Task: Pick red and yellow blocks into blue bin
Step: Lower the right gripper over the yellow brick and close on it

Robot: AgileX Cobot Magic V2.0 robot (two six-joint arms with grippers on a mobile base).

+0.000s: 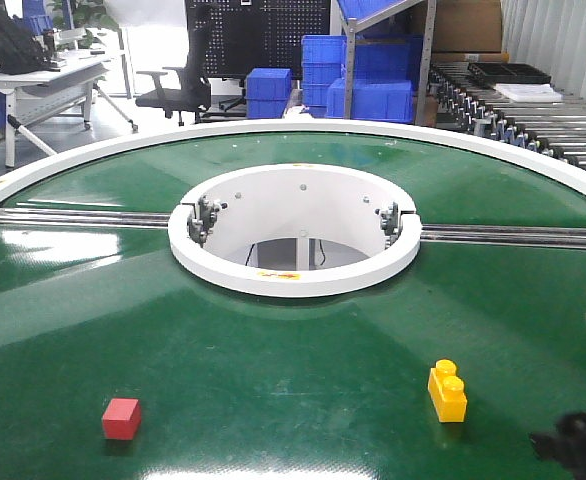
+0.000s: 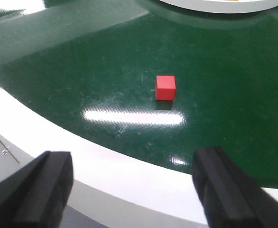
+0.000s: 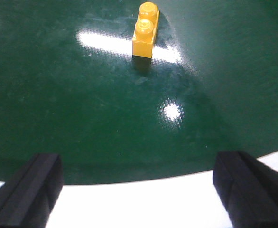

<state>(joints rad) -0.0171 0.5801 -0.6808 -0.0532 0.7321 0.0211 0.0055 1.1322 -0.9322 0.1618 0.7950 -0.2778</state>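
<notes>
The red cube (image 1: 121, 418) sits on the green table surface at the front left. In the left wrist view the red cube (image 2: 165, 88) lies well ahead of my left gripper (image 2: 134, 185), which is open and empty over the white table rim. The yellow two-stud brick (image 1: 447, 390) stands at the front right. My right gripper (image 3: 138, 190) is also open and empty, with the yellow brick (image 3: 145, 35) some way ahead of it. The right arm (image 1: 578, 445) shows as a dark blur at the bottom right. The blue bin is out of view.
A raised white ring (image 1: 293, 275) surrounds the hole at the table's middle, with metal rails (image 1: 513, 236) running out to both sides. The white outer rim (image 2: 106, 161) borders the green surface. Stacked blue crates (image 1: 373, 95), a roller conveyor (image 1: 533, 115) and an office chair (image 1: 173, 90) stand behind.
</notes>
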